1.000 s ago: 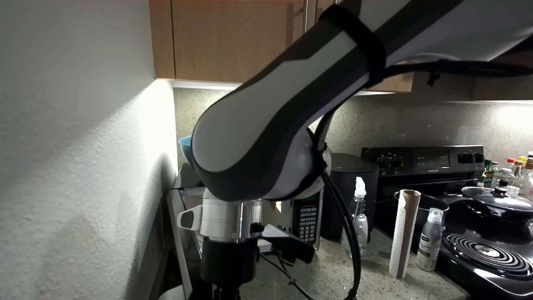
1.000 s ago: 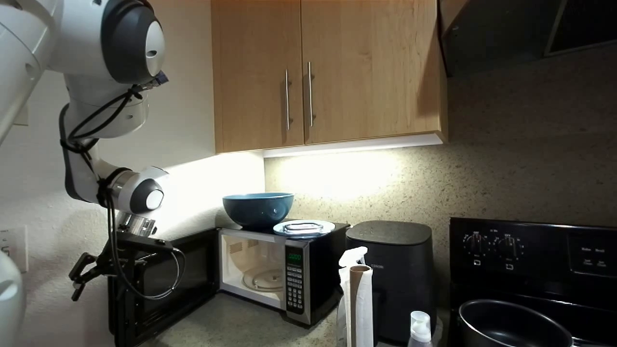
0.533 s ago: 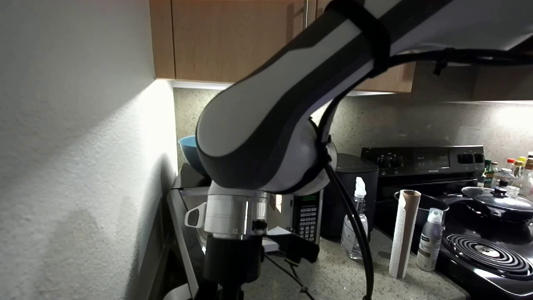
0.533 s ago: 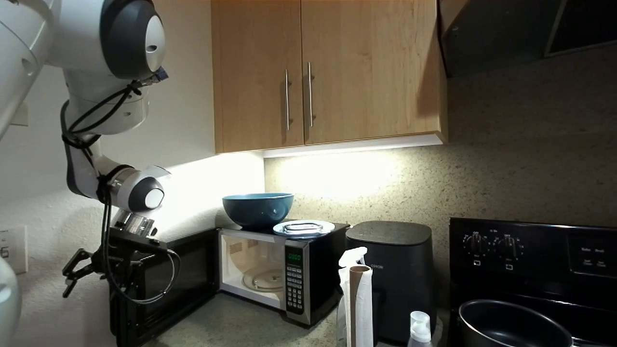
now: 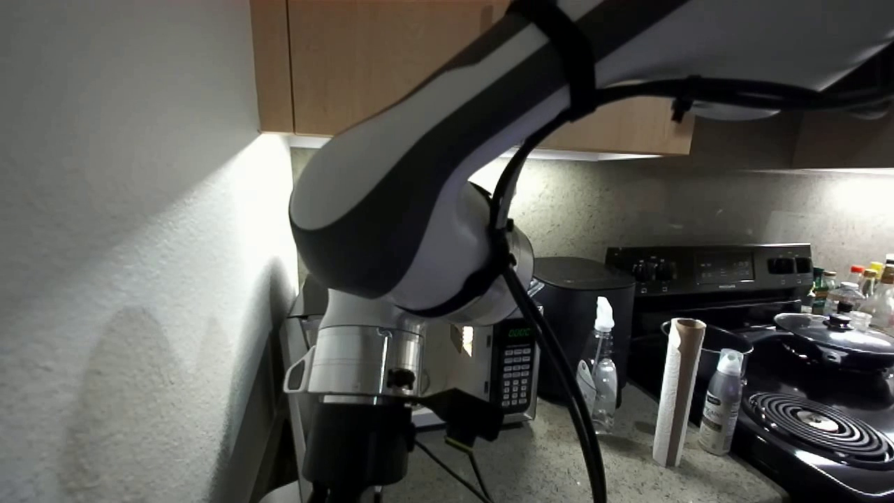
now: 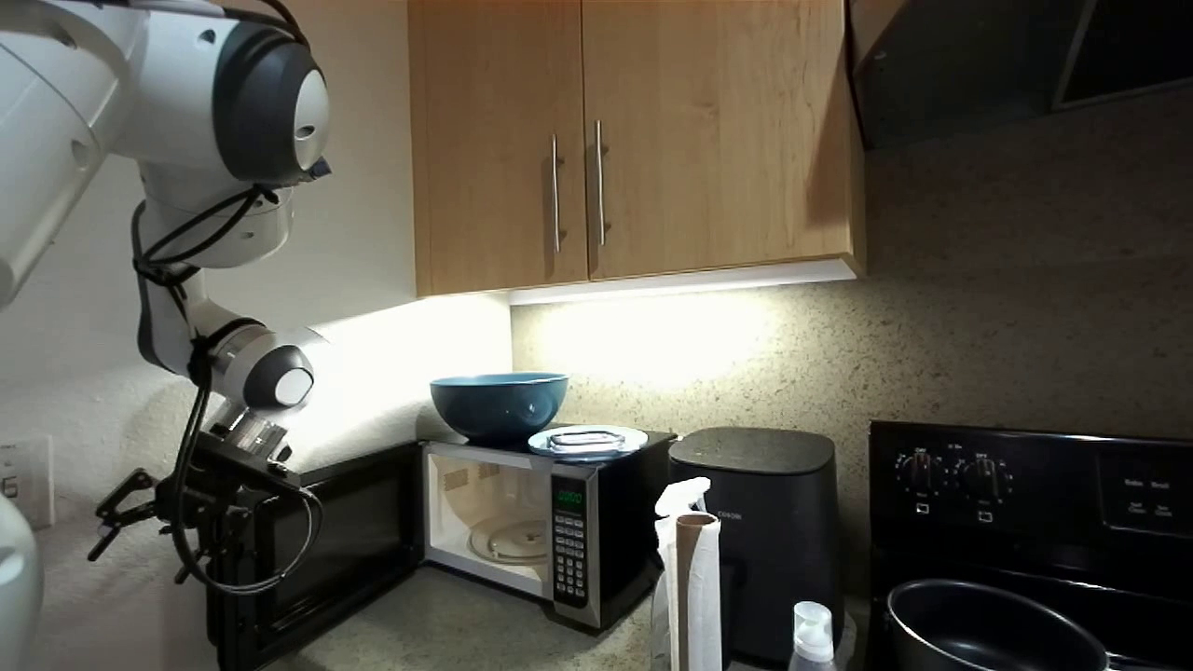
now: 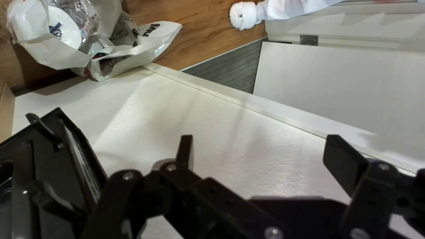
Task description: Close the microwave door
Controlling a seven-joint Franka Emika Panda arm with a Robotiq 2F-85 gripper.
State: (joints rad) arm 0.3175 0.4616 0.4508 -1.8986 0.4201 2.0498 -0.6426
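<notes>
Delta vs half a second ago: claw (image 7: 264, 157) has moved left in both exterior views, arm (image 5: 419, 161) with it in an exterior view. Microwave door (image 6: 349, 536) still open, free edge a touch closer to the wall (image 5: 140, 209). Microwave (image 6: 629, 531) and the stuff on it: same spots.

Claw: fingers spread wide, wall visible in the gap in the wrist view. It's by the door's free end; can't tell if it touches. Door is swung out on the side away from the control panel (image 6: 569, 559), which has its display lit green.

Containers:
- Microwave: 1 glass turntable (image 6: 508, 540) inside; on top, 1 blue bowl (image 6: 499, 410) (can't see into it) and 1 plate (image 6: 636, 441).
- Plate: 1 shiny oblong item (image 6: 585, 441) on it, can't ID.
- Bag (image 7: 54, 53) in the wrist view: crinkled clear plastic (image 7: 79, 10) plus 1 round white thing (image 7: 68, 26).
- Stove (image 5: 705, 269): 1 open pot (image 6: 993, 601), dark inner wall is all I get; 1 lidded pan (image 5: 848, 339), contents unreadable.

Other counts: on the counter (image 5: 534, 457), 1 spray bottle (image 5: 604, 391), 1 paper towel roll (image 5: 674, 398) on end, 1 grey spray can (image 5: 721, 405), 1 black boxy appliance (image 6: 778, 540) just beside the microwave. 1 coil burner (image 5: 821, 423) showing, 2 cabinet handles (image 6: 599, 182). Bottles (image 5: 869, 290) at the right edge of an exterior view overlap: several, no firm count.
</notes>
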